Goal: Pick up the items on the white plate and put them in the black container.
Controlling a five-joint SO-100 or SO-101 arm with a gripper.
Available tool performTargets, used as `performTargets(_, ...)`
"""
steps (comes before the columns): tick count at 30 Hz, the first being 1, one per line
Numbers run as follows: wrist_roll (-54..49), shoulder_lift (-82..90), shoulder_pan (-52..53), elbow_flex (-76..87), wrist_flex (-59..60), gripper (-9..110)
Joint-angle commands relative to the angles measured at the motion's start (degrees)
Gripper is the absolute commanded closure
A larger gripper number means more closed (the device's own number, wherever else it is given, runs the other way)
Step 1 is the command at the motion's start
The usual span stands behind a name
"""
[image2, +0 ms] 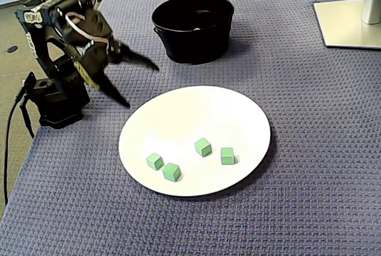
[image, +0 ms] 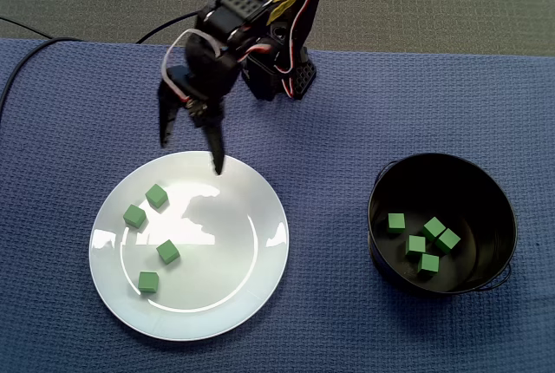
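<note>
Now my gripper [image: 191, 156] hangs with its two fingers spread wide and nothing between them, so it is released and carries no cube. In a fixed view one fingertip is over the far rim of the white plate [image: 260, 251], and the other is outside the rim, above the blue woven cloth [image: 347, 130]. Seen from the side in a fixed view, the gripper [image2: 141, 85] appears raised, touching neither plate nor cloth. I judge that the fingers are so wide because a cube must pass between them when I go down.

On the plate lie four green cubes, each apart from the others. The nearest cube [image: 156, 196] is well to the left of my inner fingertip in the fixed view from above, the second cube [image: 134, 216] is just beside it, and the third cube [image: 167, 251] and fourth cube [image: 148, 282] lie further toward the near rim.

The black container [image: 490, 208] stands well apart from the plate, and five green cubes [image: 416, 245] lie on its bottom, so I think the work is about half done. My next move should be a descent over the nearest cube. The plate is glossy, so the cube may slide, and its neighbour may be pushed
</note>
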Motion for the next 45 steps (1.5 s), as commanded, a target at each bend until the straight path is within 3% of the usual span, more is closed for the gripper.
performTargets(1, -2.7, -6.7, 4.7, 1.5, -8.4, 58)
performTargets(15, -3.1, -34.1, 8.1, -15.8, -6.6, 62)
performTargets(40, 0.7, -43.6, 3.5, -18.2, -11.6, 78)
performTargets(45, 1.8, -44.6, 2.5, -18.0, -12.0, 93)
